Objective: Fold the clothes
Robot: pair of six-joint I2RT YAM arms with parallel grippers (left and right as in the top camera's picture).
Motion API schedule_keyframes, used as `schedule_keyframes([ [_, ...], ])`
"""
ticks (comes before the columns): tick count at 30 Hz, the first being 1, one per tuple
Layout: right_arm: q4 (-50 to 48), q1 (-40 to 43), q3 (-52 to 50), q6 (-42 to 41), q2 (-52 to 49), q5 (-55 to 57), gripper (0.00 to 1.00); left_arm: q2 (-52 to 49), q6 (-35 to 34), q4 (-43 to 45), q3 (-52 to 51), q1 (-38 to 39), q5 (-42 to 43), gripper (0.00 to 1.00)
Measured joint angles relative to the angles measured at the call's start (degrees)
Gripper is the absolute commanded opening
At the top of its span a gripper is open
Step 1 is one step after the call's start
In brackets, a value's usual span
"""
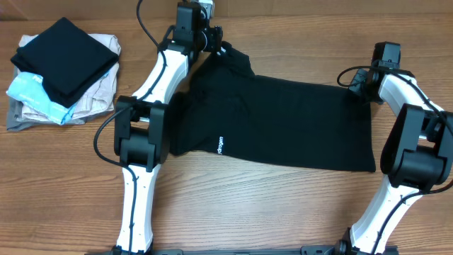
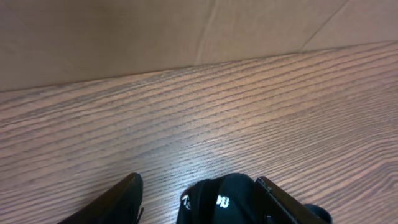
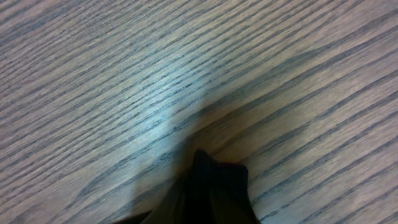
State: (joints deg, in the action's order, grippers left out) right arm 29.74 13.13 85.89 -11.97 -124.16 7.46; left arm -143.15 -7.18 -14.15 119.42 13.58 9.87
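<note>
Now, shirt from above: soft black short-sleeved shirt [image 1: 283, 120] lies flat on the brown wooden table [image 1: 248, 205]; folding looks barely begun.
Left gripper [image 2: 198, 183], own camera: fingers wide, a bumpy black cloth lump loose between them.
Right gripper [image 3: 214, 186], own camera: narrow, seems to pinch a pointy cloth peak.
Next move: left must close on cloth, then both lift edges over.

The left hand [image 2: 198, 183] is spread over the wooden table [image 2: 217, 106], a bunch of the black shirt [image 2: 227, 194] between its fingers [image 2: 118, 200].
</note>
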Motion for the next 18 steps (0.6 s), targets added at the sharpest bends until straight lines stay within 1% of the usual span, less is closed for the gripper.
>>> schedule_keyframes([
  [5, 0.0, 0.0, 0.0, 0.0, 0.0, 0.0, 0.14, -2.7, 0.3, 0.2, 0.0, 1.2, 0.0, 0.54],
  [10, -0.1, 0.0, 0.0, 0.0, 0.0, 0.0, 0.15, -4.5, 1.0, -0.4, 0.0, 2.6, -1.3, 0.5],
  [13, -0.1, 0.0, 0.0, 0.0, 0.0, 0.0, 0.15, -4.6, 1.7, -0.9, 0.0, 3.0, -2.1, 0.45],
  [14, -0.1, 0.0, 0.0, 0.0, 0.0, 0.0, 0.14, -4.6, 1.9, -1.1, 0.0, 3.0, -2.6, 0.42],
  [16, -0.2, 0.0, 0.0, 0.0, 0.0, 0.0, 0.09, -4.6, 1.9, -1.6, 0.0, 2.9, -4.2, 0.38],
  [18, -0.1, 0.0, 0.0, -0.1, 0.0, 0.0, 0.07, -4.6, 2.3, -1.8, 0.0, 2.8, -5.8, 0.33],
])
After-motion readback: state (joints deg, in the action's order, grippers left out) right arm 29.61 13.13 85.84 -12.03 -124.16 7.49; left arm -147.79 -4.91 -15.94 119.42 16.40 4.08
